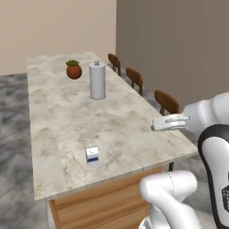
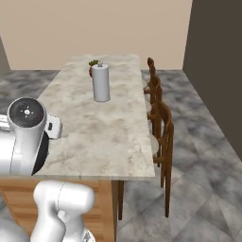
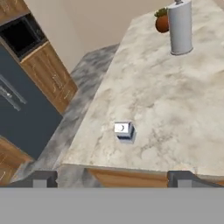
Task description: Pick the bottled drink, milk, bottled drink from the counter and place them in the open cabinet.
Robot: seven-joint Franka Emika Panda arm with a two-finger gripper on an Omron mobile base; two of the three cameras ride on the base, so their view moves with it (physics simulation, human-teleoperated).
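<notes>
Milk carton near the counter edge; our gripper (jaws wide, empty) hovers away from it.

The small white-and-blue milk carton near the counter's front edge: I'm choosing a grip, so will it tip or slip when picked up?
The small white-and-blue milk carton stands upright and squat on the beige marble-look counter, so it probably resists tipping. Its flat sides should suit the open gripper; they look smooth, so some slipping is possible. It sits near the front edge, so a push could send it off.
</notes>
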